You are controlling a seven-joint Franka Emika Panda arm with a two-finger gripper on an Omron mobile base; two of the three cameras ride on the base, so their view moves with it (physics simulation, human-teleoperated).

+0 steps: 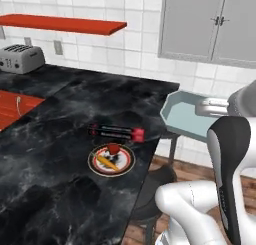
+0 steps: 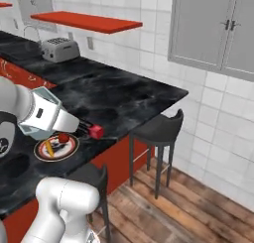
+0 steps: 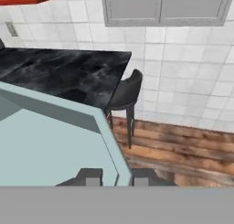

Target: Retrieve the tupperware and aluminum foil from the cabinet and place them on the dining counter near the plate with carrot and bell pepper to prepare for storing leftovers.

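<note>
Tupperware point(image 1: 187, 114) hangs in the air off the right edge of the dining counter point(image 1: 60, 189), pinched at its rim by the gripper point(image 3: 116, 176), whose two fingers are closed on the tub's wall, one inside and one outside. In the right base view the tub point(image 2: 42, 110) sits partly hidden behind the arm's hand, just above the counter's near part. Below and to the tub's left, the aluminum foil point(image 1: 116, 133) lies flat on the black marble, its red end toward the counter edge, just behind the plate point(image 1: 111, 160). The plate carries the carrot point(image 1: 106, 162) and the bell pepper point(image 1: 113, 149) side by side. A dark bar stool point(image 2: 158, 130) stands at the counter's edge, and a second stool point(image 1: 152, 186) stands nearer the robot's base. At the far end of the worktop sits a silver toaster point(image 1: 20, 58) under a red shelf point(image 1: 65, 24); a pale grey double-door cabinet point(image 1: 210, 21) hangs on the tiled wall.
</note>
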